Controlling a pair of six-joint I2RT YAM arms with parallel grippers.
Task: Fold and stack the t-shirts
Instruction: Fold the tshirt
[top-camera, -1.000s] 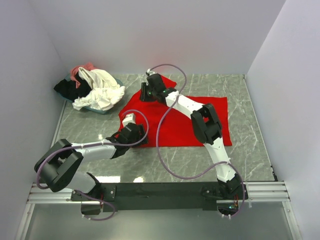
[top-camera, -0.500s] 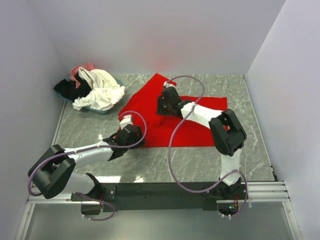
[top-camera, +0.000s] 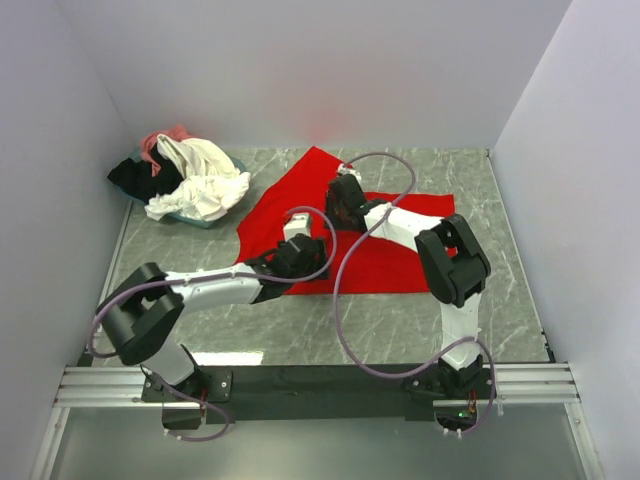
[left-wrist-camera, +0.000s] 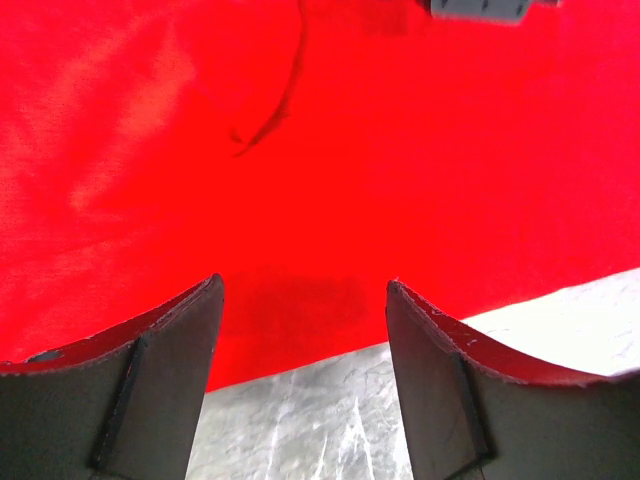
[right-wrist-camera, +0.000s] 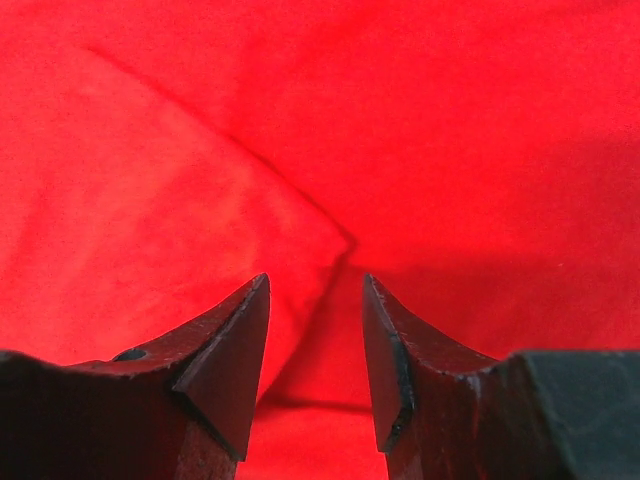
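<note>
A: State of left claw (left-wrist-camera: 305, 285)?
B: Spread, empty, over the near hem of the red t-shirt (top-camera: 268, 212), frame centre. Beyond it, right claw (right-wrist-camera: 315, 280) parted above a crease.
A: Step?
B: Folding, probably. Next, pinch that hem. The other t-shirts (top-camera: 195, 180) sit heaped upper left.

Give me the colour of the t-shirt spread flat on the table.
The spread t-shirt is plain bright red; the top external view shows it best.

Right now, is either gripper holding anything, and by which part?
Nothing is held. The left gripper and the right gripper both stand open over the red t-shirt, with no cloth pinched between their fingers.
</note>
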